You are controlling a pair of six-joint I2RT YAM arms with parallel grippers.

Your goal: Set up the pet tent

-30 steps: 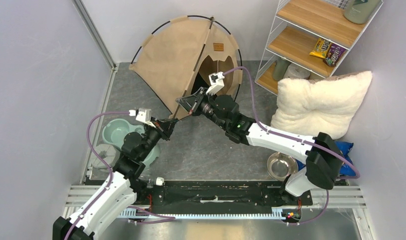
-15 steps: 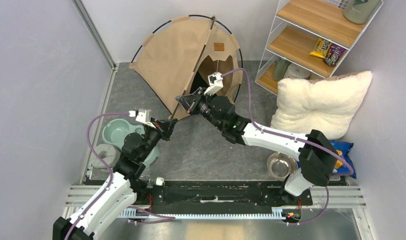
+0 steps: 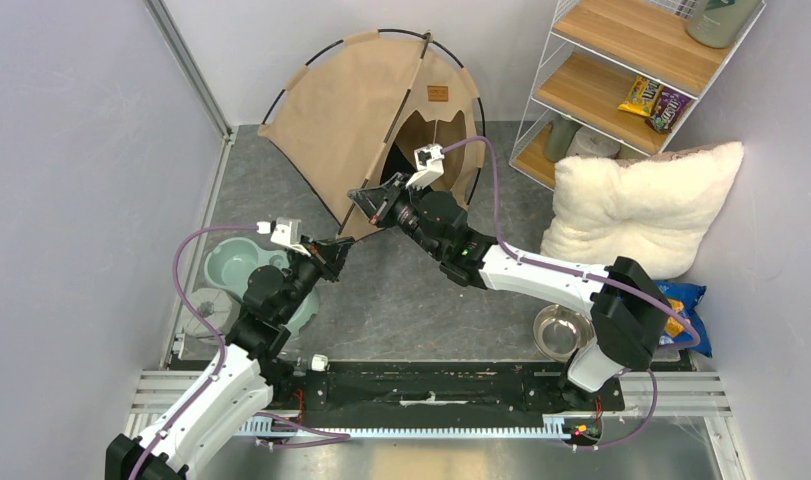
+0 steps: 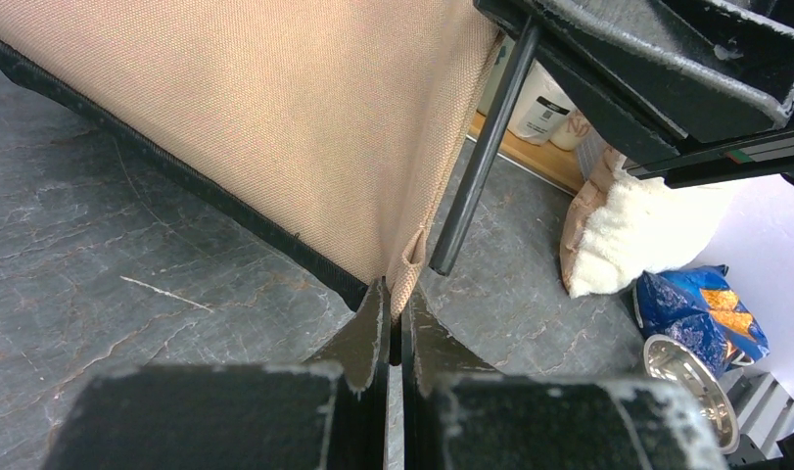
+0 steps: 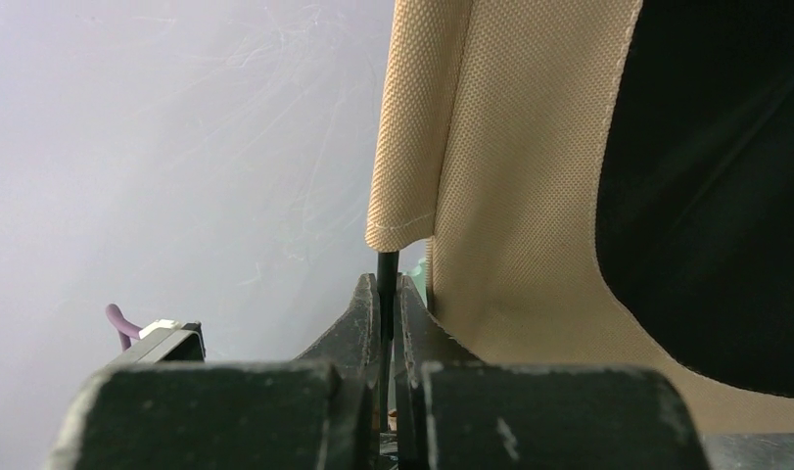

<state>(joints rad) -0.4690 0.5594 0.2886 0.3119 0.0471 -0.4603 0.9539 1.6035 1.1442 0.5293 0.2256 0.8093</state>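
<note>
A tan pet tent [image 3: 351,110] stands at the far middle of a grey floor, between the left wall and a wire shelf [image 3: 591,90]. The left gripper [image 4: 395,304] is pinched tight on the tent's near corner pocket [image 4: 409,269]. The right gripper [image 5: 387,289] is clamped on 1 thin black pole [image 4: 481,157], whose tip hangs just beside that pocket. The tip likely needs guiding down into the pocket's mouth while the left gripper steadies the fabric. Bare floor lies in front; a white pillow [image 3: 636,205] and a green bowl [image 3: 231,268] flank the arms.
</note>
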